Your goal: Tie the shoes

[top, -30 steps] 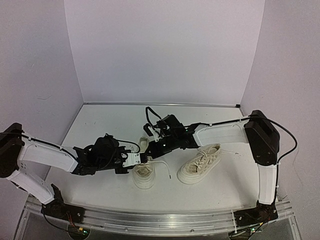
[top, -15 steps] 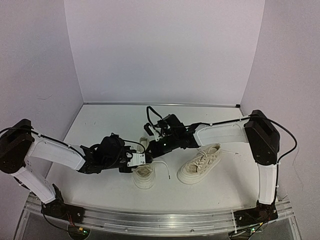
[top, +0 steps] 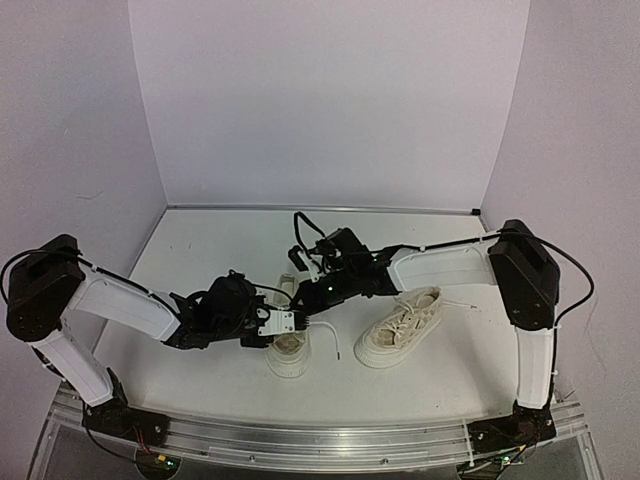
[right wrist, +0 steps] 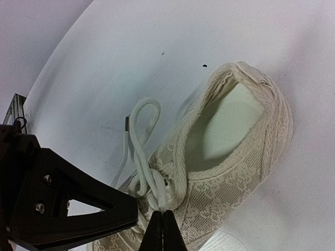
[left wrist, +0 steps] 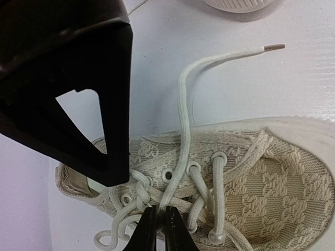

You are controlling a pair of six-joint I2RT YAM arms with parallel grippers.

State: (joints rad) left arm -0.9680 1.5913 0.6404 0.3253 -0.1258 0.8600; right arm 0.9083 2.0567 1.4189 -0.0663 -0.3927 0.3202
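Now, by my reckoning, mid-knot on worked shoe (top: 288,352), just left of second shoe (top: 400,328). My left pincer (left wrist: 159,219) pinches free lace (left wrist: 182,104); my right pincer (right wrist: 164,226) is clamped on loop (right wrist: 148,102). Next probably: draw ends apart, even tension.

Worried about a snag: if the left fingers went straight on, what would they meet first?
The lace that runs in between the left fingers, then the shoe beneath it. Depth is unclear, but both look close to the tips.

left arm (top: 120,303) and right arm (top: 445,268) hem in the near shoe (top: 288,355), second shoe (top: 400,330) just right; far table (top: 230,240) lies open.
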